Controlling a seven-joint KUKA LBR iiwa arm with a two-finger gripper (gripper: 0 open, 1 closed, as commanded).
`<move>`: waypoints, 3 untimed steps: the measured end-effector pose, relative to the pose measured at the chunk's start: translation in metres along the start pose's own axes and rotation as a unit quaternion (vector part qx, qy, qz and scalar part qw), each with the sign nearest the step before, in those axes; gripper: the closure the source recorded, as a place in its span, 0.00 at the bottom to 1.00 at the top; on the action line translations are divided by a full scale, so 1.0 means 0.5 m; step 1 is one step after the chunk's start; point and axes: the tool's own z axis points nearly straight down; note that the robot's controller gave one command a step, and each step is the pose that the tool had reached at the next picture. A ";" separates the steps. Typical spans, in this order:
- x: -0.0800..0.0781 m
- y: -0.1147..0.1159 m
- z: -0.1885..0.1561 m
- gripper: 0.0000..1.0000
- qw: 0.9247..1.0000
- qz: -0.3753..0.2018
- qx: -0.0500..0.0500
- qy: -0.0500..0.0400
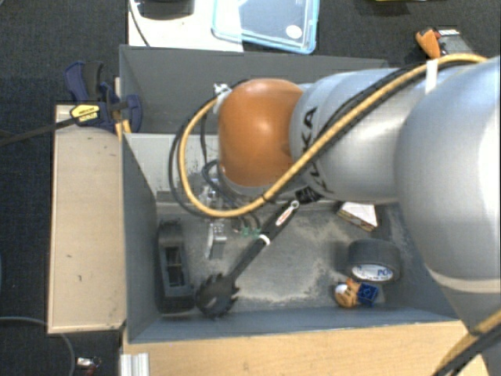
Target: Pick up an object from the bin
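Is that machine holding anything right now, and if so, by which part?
It cannot be told. The tool hangs beside the long black brush, half hidden under the arm's orange cover, and no hold is visible.

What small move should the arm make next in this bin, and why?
Probably shift the tool a little toward the view's right and lower it over the brush. The brush's long handle lies bare on the bin floor just beside the tool, the closest thing to it. The black block sits against the left wall, harder to get around, and the tape roll lies far off to the right.
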 end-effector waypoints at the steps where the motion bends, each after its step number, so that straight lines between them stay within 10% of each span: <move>1: -0.004 -0.002 -0.007 0.00 1.000 0.003 -0.001 -0.004; 2: 0.081 -0.020 0.086 0.00 0.985 -0.171 0.000 -0.005; 3: 0.080 -0.131 0.034 0.00 0.973 -0.229 0.000 -0.005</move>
